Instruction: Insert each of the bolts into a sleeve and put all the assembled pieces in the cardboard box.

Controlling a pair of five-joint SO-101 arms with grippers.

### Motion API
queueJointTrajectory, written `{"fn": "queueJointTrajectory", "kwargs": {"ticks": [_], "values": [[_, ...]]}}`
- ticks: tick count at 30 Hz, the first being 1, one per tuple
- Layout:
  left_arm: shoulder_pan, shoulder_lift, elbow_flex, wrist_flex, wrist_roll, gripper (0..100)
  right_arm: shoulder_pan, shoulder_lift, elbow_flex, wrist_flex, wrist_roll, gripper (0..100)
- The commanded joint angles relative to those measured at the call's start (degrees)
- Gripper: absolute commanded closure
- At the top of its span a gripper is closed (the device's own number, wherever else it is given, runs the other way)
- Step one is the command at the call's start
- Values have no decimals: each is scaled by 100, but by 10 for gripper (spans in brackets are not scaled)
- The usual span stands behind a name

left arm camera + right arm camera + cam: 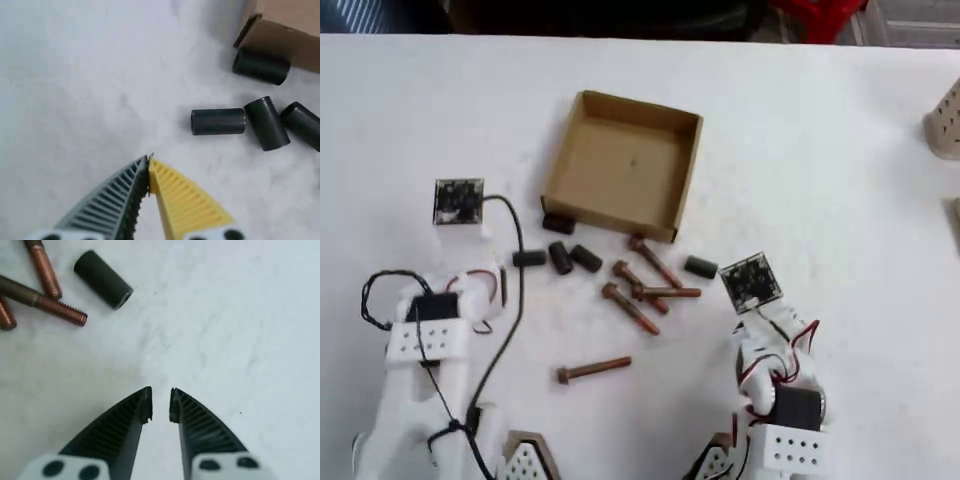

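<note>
Bolts (50, 303) and sleeves (218, 121) are lying loose on the table (840, 150), outside the cardboard box (610, 215).
The left gripper (148, 162) is holding nothing, its jaws meeting at the tips, with four sleeves lying ahead of them. The right gripper (160, 405) is hanging empty, jaws narrowly apart, with one sleeve and bolts lying ahead, off to one side.

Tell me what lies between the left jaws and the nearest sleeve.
Nothing but bare table, seen in the left wrist view: it runs from the left gripper, jaws shut, to the nearest sleeve.
</note>
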Motion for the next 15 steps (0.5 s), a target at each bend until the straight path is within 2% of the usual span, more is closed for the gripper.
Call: {"fn": "queueJointTrajectory", "kwargs": {"ticks": [1,5,7,15], "values": [[-92,189,-281,-352,35,955,-154,57,-677,-233,88,933],[-101,189,-264,-334,53,814,-549,787,-1600,40,88,933],[-110,189,-264,-334,62,779,-822,1569,-2022,31,123,932],[-92,233,-273,-369,62,817,-1587,4919,-3886,-303,730,931]]}}
